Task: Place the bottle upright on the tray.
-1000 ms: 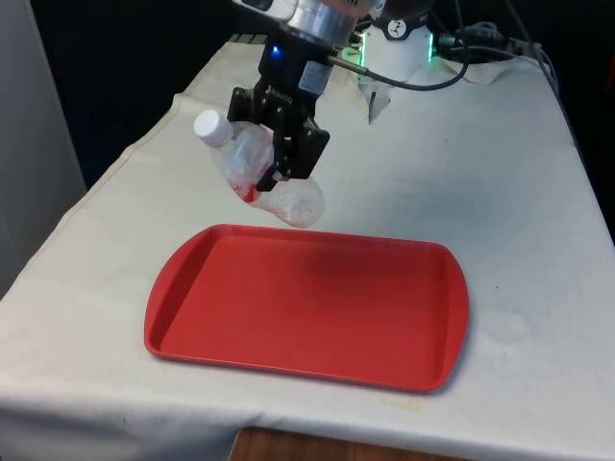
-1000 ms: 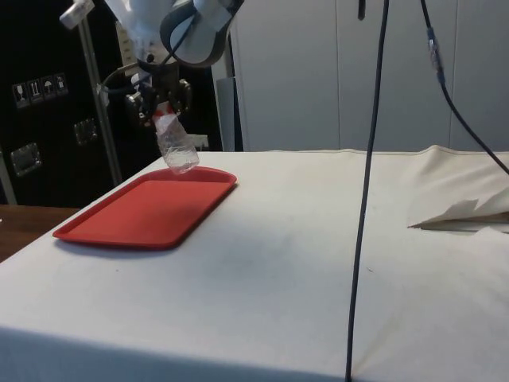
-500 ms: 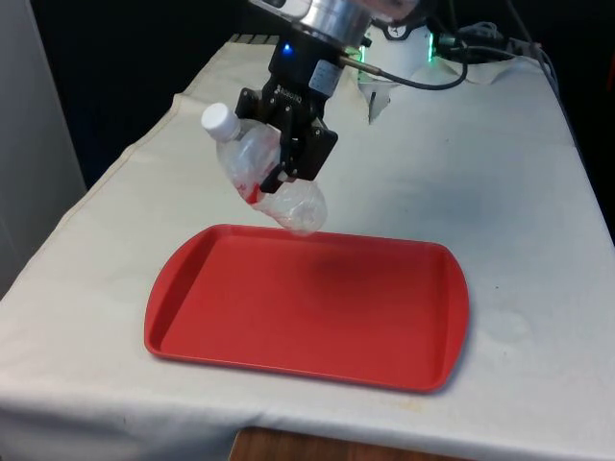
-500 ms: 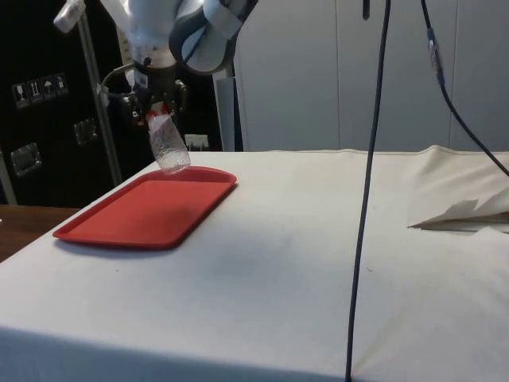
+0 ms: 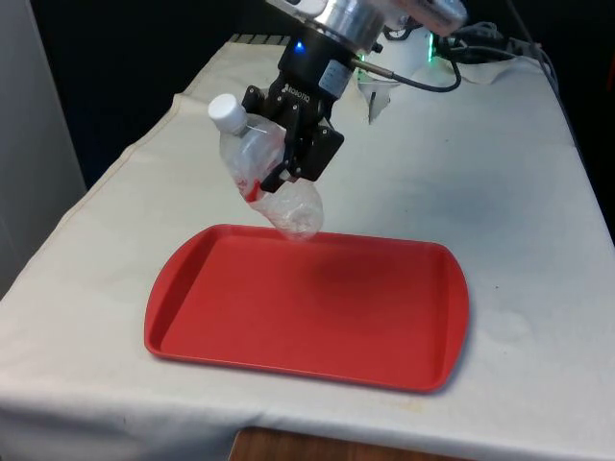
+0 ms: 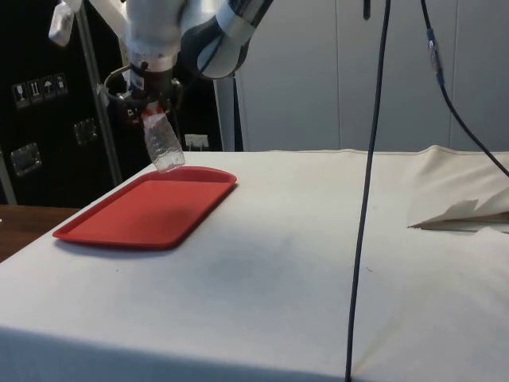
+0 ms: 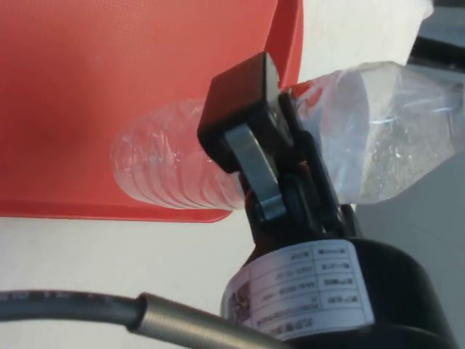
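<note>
A clear plastic bottle point(image 5: 274, 182) with a white cap and a red label hangs tilted in the air, cap up and towards the front view's left. My black gripper point(image 5: 281, 158) is shut on its middle. The bottle's base hovers just above the far edge of the red tray point(image 5: 317, 331), which lies flat on the white cloth. From the side, the bottle point(image 6: 163, 147) hangs over the far end of the tray point(image 6: 143, 219) with the gripper point(image 6: 151, 111) above it. The wrist view has one finger point(image 7: 247, 145) across the bottle point(image 7: 174, 174) and the tray point(image 7: 109, 73) beneath.
A black cable point(image 6: 366, 199) hangs down across the side view. Crumpled white cloth point(image 6: 461, 211) lies at that view's right. The table edge point(image 5: 86, 202) runs along the front view's left, close to the tray.
The gripper and bottle have shifted slightly towards the front view's right and over the tray's far edge, and the bottle has turned a little more upright.
</note>
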You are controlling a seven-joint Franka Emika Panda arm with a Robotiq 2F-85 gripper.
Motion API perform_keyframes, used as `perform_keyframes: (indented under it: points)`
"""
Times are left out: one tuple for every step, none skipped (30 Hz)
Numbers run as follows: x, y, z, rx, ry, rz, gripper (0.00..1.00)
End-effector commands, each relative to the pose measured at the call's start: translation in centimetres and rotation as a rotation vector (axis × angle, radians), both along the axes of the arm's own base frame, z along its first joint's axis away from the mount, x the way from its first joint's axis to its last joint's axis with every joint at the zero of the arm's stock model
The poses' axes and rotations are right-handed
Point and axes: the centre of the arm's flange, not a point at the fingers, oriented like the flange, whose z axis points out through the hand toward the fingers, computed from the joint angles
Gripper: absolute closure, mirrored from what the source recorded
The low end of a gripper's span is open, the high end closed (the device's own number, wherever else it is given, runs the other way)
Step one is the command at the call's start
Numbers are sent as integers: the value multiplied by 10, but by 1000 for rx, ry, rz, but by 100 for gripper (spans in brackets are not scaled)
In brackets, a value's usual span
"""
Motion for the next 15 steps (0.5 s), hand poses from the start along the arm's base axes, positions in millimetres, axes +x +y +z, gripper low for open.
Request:
perform_keyframes:
  points:
    - [3, 1, 3, -16, -27, -1, 67]
    - [2, 1, 3, -20, -30, -2, 67]
    - [2, 2, 3, -24, -33, -3, 67]
    - [2, 3, 2, -28, -37, -3, 67]
    - [2, 4, 3, -37, -44, -5, 67]
    - [2, 5, 2, -41, -46, -5, 67]
    - [-1, 5, -1, -28, -21, -1, 67]
    - [2, 5, 2, -46, -51, -5, 67]
    - [2, 6, 2, -50, -54, -6, 67]
    - [2, 7, 2, -54, -57, -6, 67]
    - [1, 8, 1, -58, -60, -7, 67]
    - [1, 9, 1, -63, -64, -7, 67]
    - [1, 10, 1, -71, -70, -7, 67]
    - [1, 11, 0, -75, -73, -7, 67]
    - [-2, 12, -4, -60, -48, -1, 67]
